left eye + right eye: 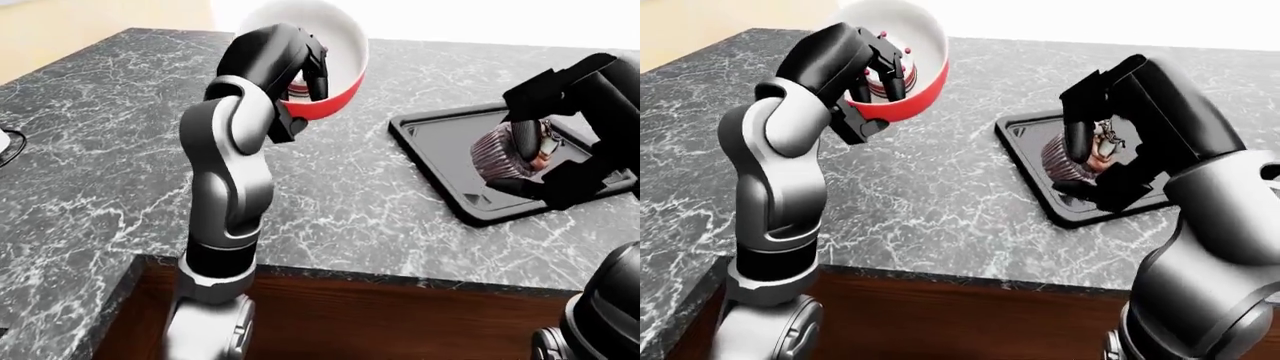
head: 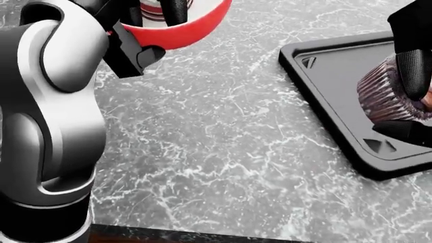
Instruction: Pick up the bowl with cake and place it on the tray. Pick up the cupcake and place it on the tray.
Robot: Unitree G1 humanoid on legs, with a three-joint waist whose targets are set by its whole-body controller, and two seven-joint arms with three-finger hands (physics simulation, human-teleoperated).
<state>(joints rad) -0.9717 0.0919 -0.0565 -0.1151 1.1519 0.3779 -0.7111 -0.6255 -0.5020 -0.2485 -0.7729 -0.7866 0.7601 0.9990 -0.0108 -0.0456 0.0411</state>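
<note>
Right-eye view: both arms are raised over a dark marble counter (image 1: 940,217), each hand carrying one item.
Left hand (image 1: 875,71): its black fingers (image 1: 892,81) hook over the rim of the bowl and close on its wall, holding it clear of the counter.
Bowl (image 1: 908,52): red outside, white inside, tipped toward the camera; a striped slice of cake (image 1: 880,81) sits just behind the fingers inside it.
Right hand (image 1: 1095,154): clamped on the cupcake, one finger down its left side, another beneath it.
Cupcake (image 1: 1070,161): in a ribbed brown wrapper, tilted on its side between the fingers, frosting turned toward the palm.
Tray (image 2: 338,81): black and flat, lying on the counter directly beneath the right hand's fingers; whether the cupcake touches it cannot be told.
Gap: the bowl in the left hand's fingers is well apart from the tray, with bare marble between them.
Counter edge: a wood panel (image 1: 400,315) runs below both arms.
</note>
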